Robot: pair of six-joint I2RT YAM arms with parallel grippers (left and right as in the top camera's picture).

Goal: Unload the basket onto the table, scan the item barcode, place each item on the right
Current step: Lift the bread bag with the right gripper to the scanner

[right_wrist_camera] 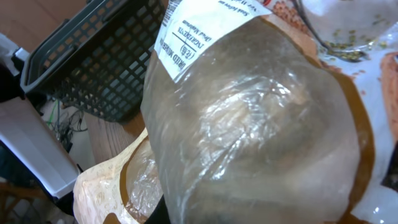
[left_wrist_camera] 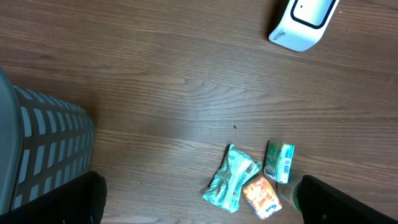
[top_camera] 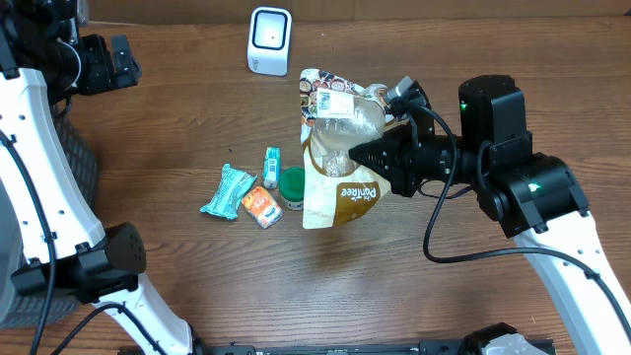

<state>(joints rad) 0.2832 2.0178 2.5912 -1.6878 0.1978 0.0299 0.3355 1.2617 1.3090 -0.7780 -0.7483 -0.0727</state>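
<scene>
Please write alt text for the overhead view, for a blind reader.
The right hand is shut on a tan, partly clear food bag held above the middle of a wooden table, near a white scanner. Small packets lie left of the bag; the open left hand is at top left.

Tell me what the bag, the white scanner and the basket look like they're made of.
The bag: likely flexible plastic film, glossy; its clear window crinkles and glints between printed brown panels.
The scanner: probably hard moulded plastic, smooth white shell with a dark face.
The basket: seemingly rigid plastic mesh, matt grey, with regular grid openings.
</scene>
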